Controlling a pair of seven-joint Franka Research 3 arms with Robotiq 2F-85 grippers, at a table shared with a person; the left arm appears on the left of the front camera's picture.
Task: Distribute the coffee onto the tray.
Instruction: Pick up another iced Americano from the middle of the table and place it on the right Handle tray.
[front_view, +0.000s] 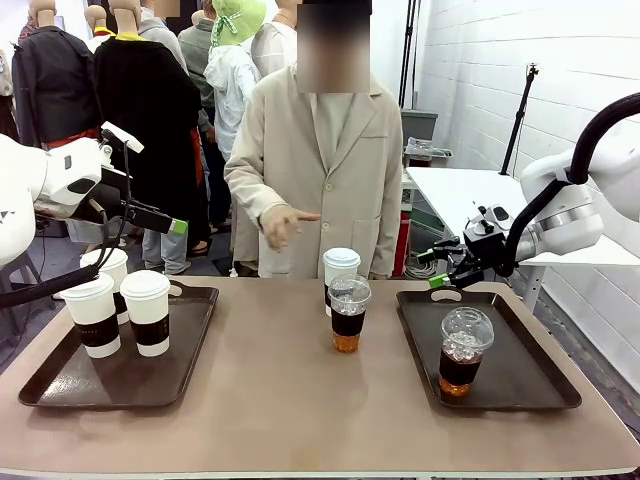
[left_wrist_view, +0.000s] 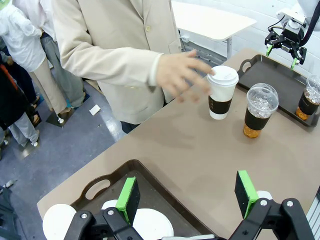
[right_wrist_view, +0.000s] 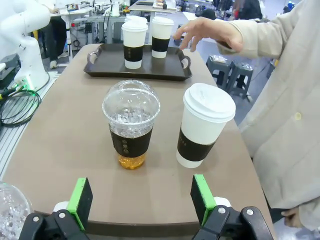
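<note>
Right gripper (right_wrist_view: 141, 200) is wide open and empty, facing the two cups mid-table. The iced cup (right_wrist_view: 131, 130) sits just left of its line and the white cup (right_wrist_view: 205, 127) just right; they're near each other but apart. Left gripper (left_wrist_view: 187, 196) is also wide and empty, hovering over the left tray (front_view: 60, 385), which carries three white cups (front_view: 148, 312). Right tray (front_view: 520, 385) has a second iced cup (front_view: 463, 350).

My read is that the iced cup goes to the right tray next.
- Centre on it first, so a finger doesn't clip the white cup.
- Clamp on the dark sleeve (right_wrist_view: 131, 143), below the dome (right_wrist_view: 131, 102). Clear plastic will likely flex, so close gently.
- Lift straight up and keep it upright.
- Set it on bare tray, apart from the second iced cup.
- The person's hand (left_wrist_view: 182, 75) is near the white cup. Hold off until it's clear.

Hard to read:
- The hand is motion-blurred, so I can't tell if it touches the white cup.
- The rear cup on the left tray is half hidden.
- The second iced cup is cut off at the right wrist view's corner.
- Fill of the white cups can't be seen.
</note>
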